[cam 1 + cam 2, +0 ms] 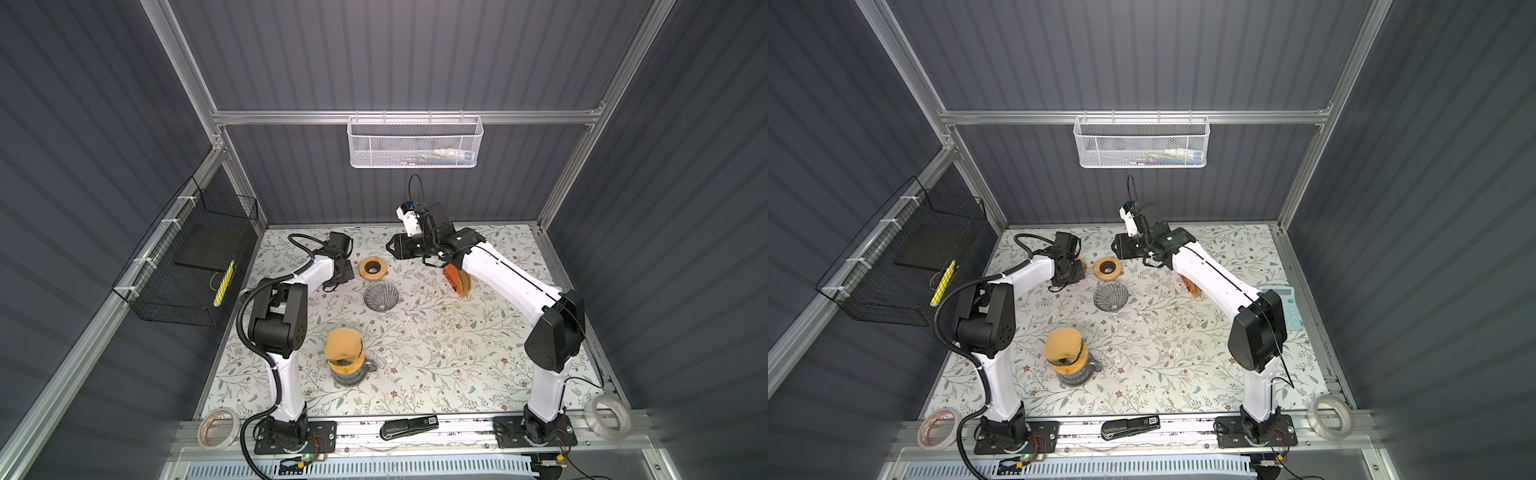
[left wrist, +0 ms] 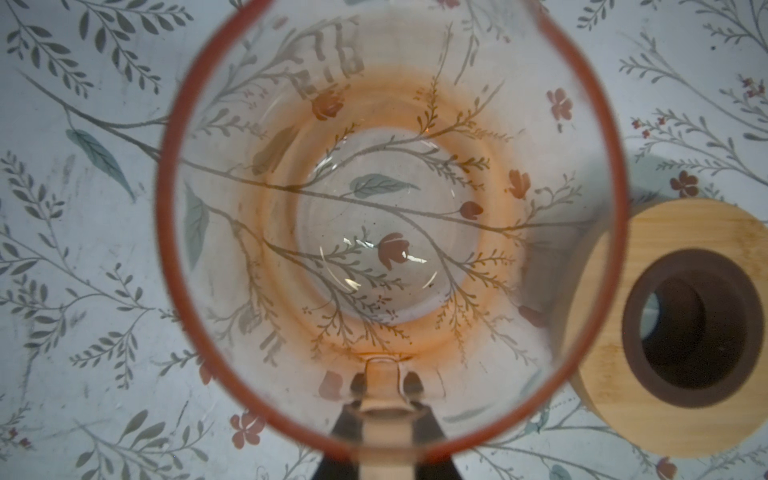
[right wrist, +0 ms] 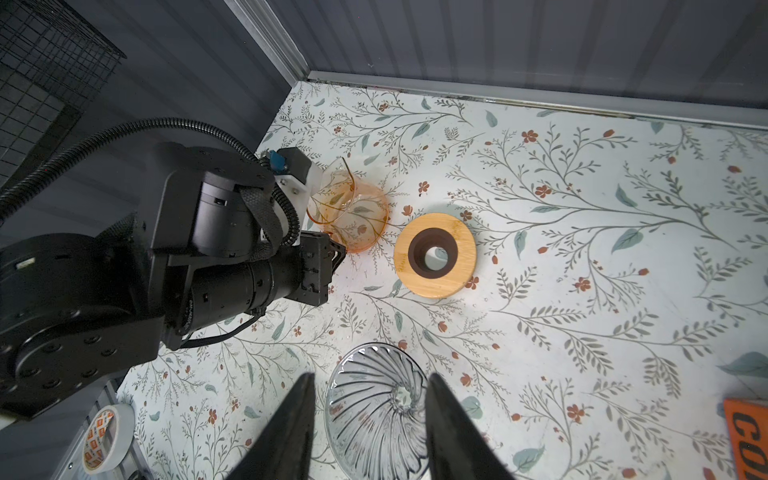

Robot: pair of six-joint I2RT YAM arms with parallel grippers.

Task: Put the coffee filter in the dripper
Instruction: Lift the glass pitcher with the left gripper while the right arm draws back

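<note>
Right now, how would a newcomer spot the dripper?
On the floral table, find the bamboo ring near the back centre. Just nearer the front edge lies the dripper: a clear, spiral-ribbed glass cone, where the ring is flat wood.

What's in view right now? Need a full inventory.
dripper: 1, clear ribbed glass, table centre
wooden ring: 1, bamboo with brown core, behind dripper
carafe: 1, orange glass, left of ring
paper filter: 1, tan, atop glass vessel, front
filter pack: 1, orange, under right arm
calculator: 1, light blue, right edge
tape rolls: 2, pale, front corners
stapler: 1, black, front rail
white mesh basket: 1, back rail
black wire basket: 1, left wall
left gripper: closed on carafe handle
right gripper: open, empty, pointed toward dripper
</note>
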